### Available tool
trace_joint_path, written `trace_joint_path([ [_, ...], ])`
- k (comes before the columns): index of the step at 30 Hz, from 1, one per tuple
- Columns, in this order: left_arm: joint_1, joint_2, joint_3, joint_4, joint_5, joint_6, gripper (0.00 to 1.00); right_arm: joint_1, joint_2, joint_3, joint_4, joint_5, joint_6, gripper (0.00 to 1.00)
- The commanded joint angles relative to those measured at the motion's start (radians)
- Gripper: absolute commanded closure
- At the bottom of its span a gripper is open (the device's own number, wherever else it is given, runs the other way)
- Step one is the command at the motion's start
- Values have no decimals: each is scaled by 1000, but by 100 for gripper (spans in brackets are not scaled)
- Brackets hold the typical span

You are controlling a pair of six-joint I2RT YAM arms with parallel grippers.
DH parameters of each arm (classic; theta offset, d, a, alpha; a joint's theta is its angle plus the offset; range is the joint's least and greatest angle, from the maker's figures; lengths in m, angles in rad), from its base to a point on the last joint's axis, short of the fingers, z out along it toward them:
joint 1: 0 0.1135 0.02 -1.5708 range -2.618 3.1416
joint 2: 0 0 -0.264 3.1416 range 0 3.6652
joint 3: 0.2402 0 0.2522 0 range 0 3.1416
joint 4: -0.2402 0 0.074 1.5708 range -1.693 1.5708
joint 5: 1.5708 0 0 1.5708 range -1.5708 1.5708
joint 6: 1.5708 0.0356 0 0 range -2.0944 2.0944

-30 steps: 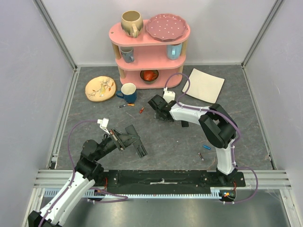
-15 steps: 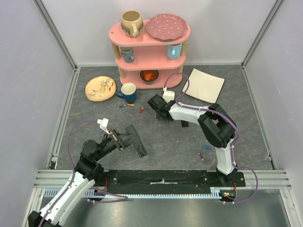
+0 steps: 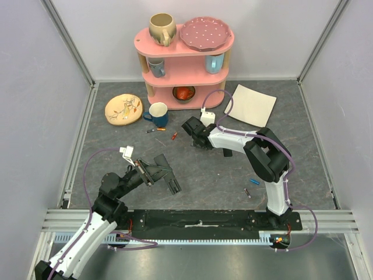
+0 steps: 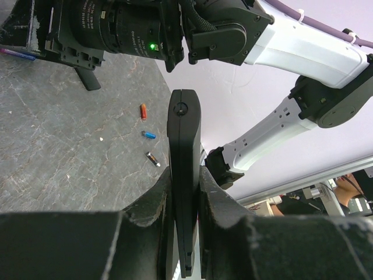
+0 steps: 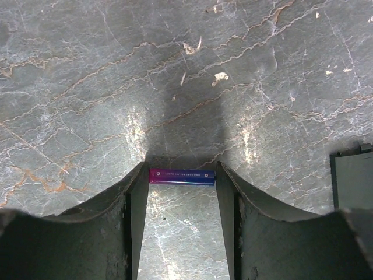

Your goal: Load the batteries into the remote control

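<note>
Remote control [image 4: 183,125]: lower end visible past the left gripper [image 4: 185,184] fingers.
Purple battery [image 5: 181,176]: concealed under the right gripper [image 3: 191,128] in the top view.
Dark flat piece [image 5: 351,175]: cut off by the picture's right edge.
Loose batteries [image 3: 253,181]: markings too small to tell.

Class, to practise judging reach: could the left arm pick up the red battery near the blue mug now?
Probably not: the left gripper is shut on the remote control, and the red battery lies nearer the right gripper, itself closing on a purple battery.

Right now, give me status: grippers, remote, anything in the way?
Left gripper shut on slim black remote control, edge-on. Right gripper closing on purple-blue battery at grey tabletop. No obstruction seen.
</note>
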Motion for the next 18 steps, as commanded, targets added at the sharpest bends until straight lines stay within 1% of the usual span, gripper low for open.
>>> trace_joint_path([
  [1, 6, -14, -97, 14, -4, -5, 98, 5, 32, -25, -4, -17, 24, 47],
  [6, 6, -13, -97, 14, -4, -5, 98, 3, 16, -40, 1, -7, -4, 53],
  [9, 6, -14, -97, 14, -3, -6, 98, 3, -11, -56, -1, 15, -24, 54],
  [13, 4, -14, -97, 14, -4, -8, 98, 5, -89, -69, -2, 42, -85, 55],
  [14, 6, -14, -95, 14, -4, -8, 98, 5, -106, -72, -2, 42, -117, 55],
  [15, 6, -14, -95, 14, -4, -8, 98, 5, -135, -71, 2, 42, -193, 55],
  [17, 6, -17, -94, 12, -9, -9, 98, 3, -163, -75, 28, -6, -305, 55],
  [18, 6, -19, -92, 11, -10, -8, 98, 3, -188, -74, 27, -16, -397, 57],
])
